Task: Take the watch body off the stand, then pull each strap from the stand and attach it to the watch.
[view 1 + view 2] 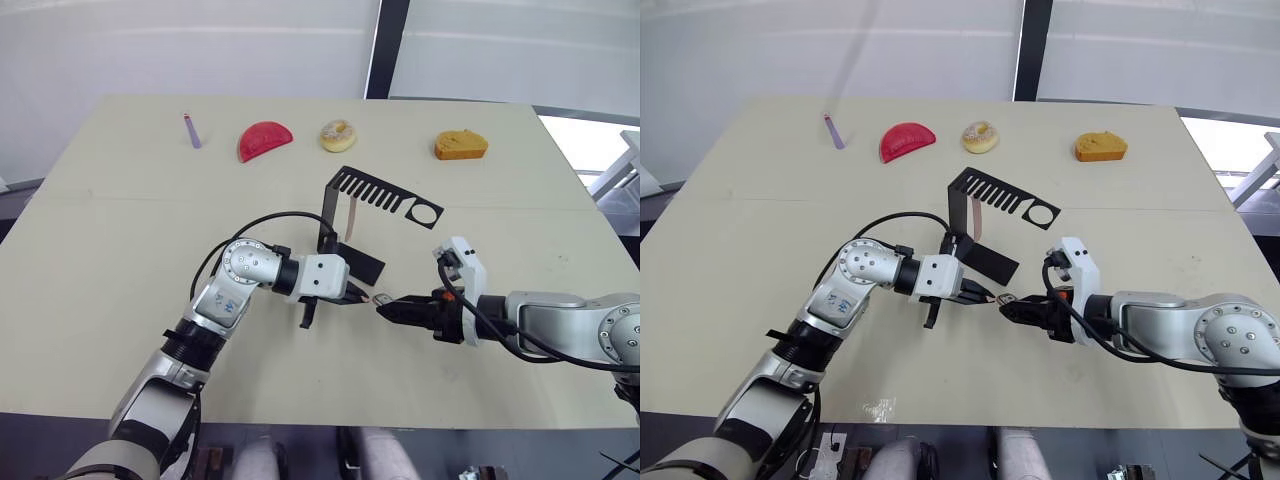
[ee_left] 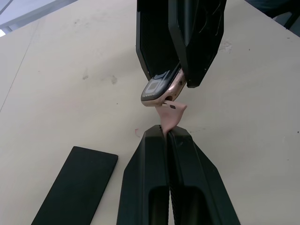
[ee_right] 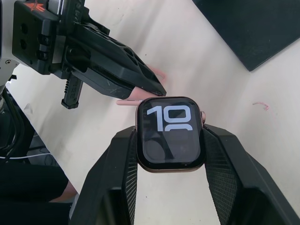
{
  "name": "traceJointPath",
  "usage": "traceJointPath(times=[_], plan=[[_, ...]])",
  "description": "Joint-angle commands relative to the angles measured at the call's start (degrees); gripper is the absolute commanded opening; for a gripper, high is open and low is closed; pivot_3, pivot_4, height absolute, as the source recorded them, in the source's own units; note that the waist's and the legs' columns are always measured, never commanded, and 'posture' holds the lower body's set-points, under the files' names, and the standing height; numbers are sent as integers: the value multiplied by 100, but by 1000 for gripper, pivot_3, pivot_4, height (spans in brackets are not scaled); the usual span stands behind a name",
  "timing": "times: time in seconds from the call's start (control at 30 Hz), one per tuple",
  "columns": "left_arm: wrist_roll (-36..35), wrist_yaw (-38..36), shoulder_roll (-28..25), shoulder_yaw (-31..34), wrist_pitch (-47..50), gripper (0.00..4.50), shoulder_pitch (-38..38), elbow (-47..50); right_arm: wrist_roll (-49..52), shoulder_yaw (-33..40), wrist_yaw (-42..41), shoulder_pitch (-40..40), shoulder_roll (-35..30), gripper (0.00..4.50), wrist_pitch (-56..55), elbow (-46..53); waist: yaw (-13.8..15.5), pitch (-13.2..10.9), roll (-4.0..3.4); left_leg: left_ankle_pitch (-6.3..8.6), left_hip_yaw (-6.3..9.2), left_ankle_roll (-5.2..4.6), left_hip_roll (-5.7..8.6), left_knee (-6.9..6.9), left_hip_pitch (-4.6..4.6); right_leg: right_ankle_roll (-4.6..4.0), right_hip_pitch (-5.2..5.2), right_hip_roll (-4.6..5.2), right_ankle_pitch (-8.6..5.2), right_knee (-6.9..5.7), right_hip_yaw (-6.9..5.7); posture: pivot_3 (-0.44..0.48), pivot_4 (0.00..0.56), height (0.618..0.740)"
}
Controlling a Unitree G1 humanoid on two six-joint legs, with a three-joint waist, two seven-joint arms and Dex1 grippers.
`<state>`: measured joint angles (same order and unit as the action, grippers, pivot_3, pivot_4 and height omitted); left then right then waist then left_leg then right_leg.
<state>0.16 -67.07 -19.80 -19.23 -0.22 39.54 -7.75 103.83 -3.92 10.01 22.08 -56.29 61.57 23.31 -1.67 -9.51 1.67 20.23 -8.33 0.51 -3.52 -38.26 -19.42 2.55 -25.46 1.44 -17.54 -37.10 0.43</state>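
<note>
The watch body point(image 3: 169, 133), a small rose-gold case with white digits on its screen, sits clamped between the fingers of my right gripper point(image 1: 387, 309), which is shut on it. My left gripper point(image 2: 167, 133) is shut on a pale pink strap point(image 2: 171, 114), whose free end touches the edge of the watch body point(image 2: 157, 88). Both grippers meet tip to tip well above the table, in front of the stand point(image 1: 385, 195). The black stand's slotted top arm points right, and a second pink strap point(image 1: 352, 220) hangs from it.
Along the far side of the table point(image 1: 120, 280) lie a small purple stick point(image 1: 192, 131), a red half-round piece point(image 1: 264, 140), a doughnut point(image 1: 338, 135) and an orange bread-like piece point(image 1: 460, 145). The stand's flat base point(image 2: 75, 185) lies close beside my left gripper.
</note>
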Motion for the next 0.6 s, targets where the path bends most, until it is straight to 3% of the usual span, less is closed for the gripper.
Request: traceJointPath(times=[0.03, 0.6], plan=[[-185, 88, 294, -174, -57, 0, 150, 504, 172, -72, -91, 119, 78, 1508, 9, 299, 1, 0, 0, 0, 0, 0, 0, 0, 0, 0, 0, 0, 0, 0, 0, 0, 150, 737], [-15, 311, 387, -228, 58, 0, 183, 427, 12, -57, -224, 137, 121, 1508, 114, 236, 1, 0, 0, 0, 0, 0, 0, 0, 0, 0, 0, 0, 0, 0, 0, 0, 150, 737]])
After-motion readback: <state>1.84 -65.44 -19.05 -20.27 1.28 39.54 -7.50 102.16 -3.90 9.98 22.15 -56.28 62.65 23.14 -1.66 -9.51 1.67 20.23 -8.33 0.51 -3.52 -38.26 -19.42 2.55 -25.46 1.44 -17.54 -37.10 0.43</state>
